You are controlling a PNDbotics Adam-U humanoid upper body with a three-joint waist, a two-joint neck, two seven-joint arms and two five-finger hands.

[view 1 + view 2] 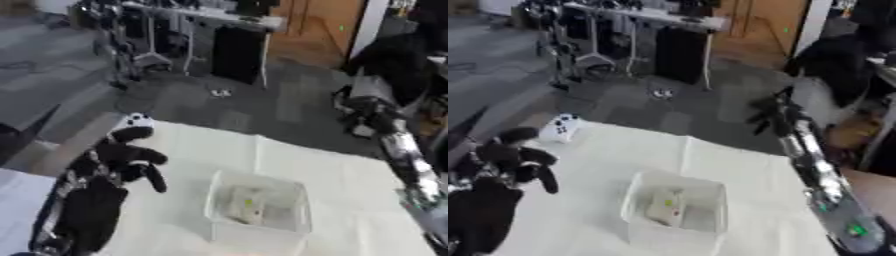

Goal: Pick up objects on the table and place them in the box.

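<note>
Pickup judged pending: left hand [514, 160], black fingers curled on nothing at nine o'clock, sits near the white game controller [562, 127] at ten o'clock, which must next be grasped for the clear plastic box [636, 220] at centre.

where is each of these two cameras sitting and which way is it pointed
Left eye view: in the robot's head, looking down and forward over the white table; left hand at lower left, right arm along the right edge.
Right eye view: beside it, same aim; the left hand sits further left.
Both share the clear box, a white controller at the table's far left corner, and the floor beyond.
</note>
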